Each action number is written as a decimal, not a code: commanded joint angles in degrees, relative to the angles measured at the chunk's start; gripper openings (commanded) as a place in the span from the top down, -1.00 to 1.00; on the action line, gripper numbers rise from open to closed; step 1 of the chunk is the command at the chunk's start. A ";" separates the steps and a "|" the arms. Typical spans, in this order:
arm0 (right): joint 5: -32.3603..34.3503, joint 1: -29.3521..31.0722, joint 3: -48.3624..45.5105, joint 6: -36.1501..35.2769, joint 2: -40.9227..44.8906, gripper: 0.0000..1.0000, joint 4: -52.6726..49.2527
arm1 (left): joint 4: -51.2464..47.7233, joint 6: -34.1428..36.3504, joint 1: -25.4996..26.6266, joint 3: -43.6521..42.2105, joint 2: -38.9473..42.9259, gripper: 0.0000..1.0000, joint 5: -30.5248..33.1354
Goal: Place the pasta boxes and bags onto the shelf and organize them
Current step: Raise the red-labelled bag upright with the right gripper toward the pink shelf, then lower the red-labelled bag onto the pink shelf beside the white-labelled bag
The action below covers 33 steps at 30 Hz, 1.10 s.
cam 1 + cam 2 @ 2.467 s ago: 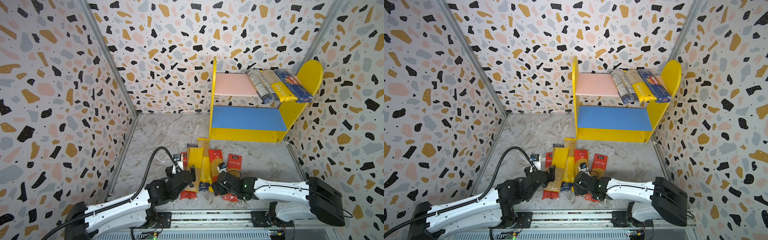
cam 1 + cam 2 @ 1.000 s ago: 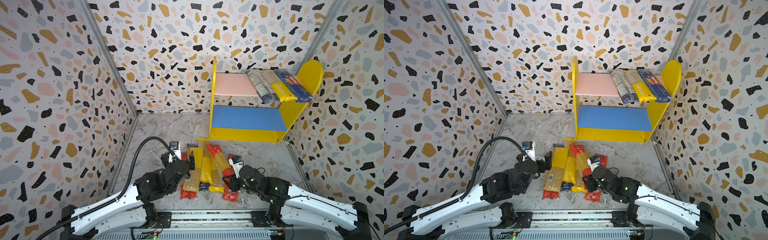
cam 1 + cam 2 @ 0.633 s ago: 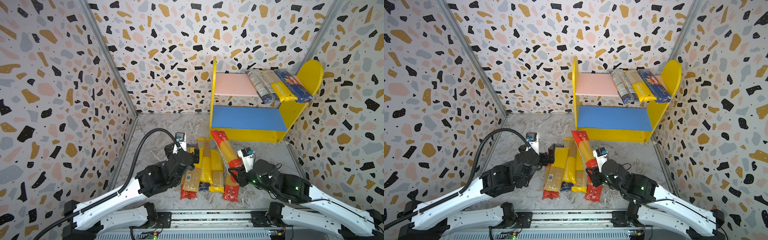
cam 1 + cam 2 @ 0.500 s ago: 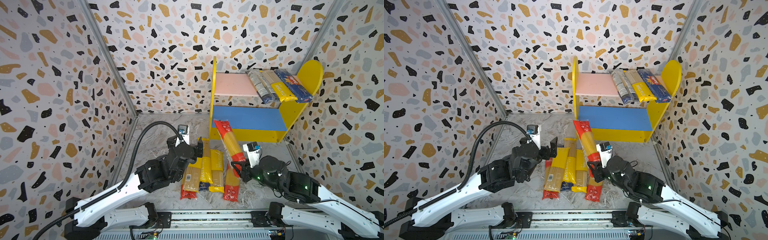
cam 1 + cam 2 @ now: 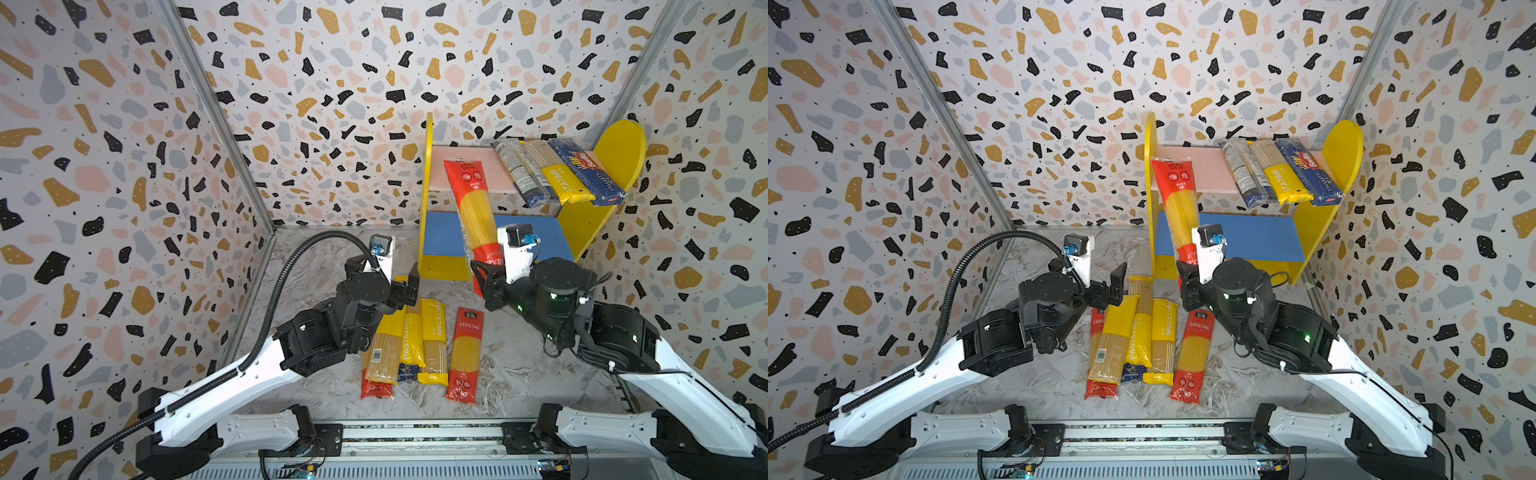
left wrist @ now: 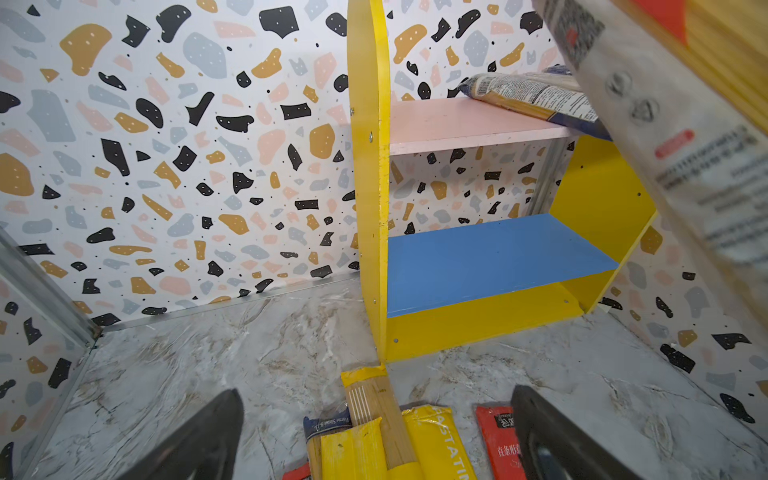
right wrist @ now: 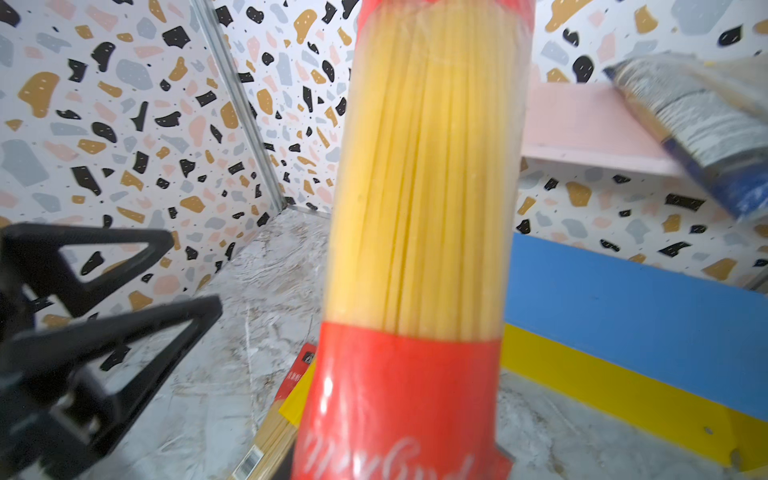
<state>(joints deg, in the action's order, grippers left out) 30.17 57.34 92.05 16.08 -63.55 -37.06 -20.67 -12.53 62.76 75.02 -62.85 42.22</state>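
My right gripper (image 5: 484, 274) is shut on the lower end of a red spaghetti bag (image 5: 473, 208). The bag is held off the floor, and its top leans over the shelf's (image 5: 426, 208) pink board (image 5: 1208, 170). It fills the right wrist view as a red bag (image 7: 424, 187). At the board's right end lie three packs: dark blue (image 5: 521, 174), yellow (image 5: 561, 178) and a blue Barilla (image 5: 586, 170). Several packs (image 5: 409, 336) lie in a pile on the floor. My left gripper (image 5: 409, 284) hangs open over the pile's far end, holding nothing.
Patterned walls close in on three sides, with metal corner posts (image 5: 216, 124). The arms' base rail (image 5: 415, 436) runs along the front edge. The left arm's black cable (image 5: 291, 266) arches over the floor on the left. The shelf's blue lower board (image 5: 1258, 241) sits behind the raised bag.
My right gripper has lifted the red bag off the floor pile and carried it up and back toward the shelf. The left arm has risen and moved back, its jaws still open.
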 commanded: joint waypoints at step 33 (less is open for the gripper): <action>-24.52 -39.24 46.33 -6.53 -40.88 -0.01 0.93 | 10.37 5.70 -0.73 -5.86 -2.93 -0.99 2.43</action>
<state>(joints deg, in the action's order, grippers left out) 6.15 18.37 138.50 9.37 -108.25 -39.70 -13.13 -7.05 62.35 69.45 -65.63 43.86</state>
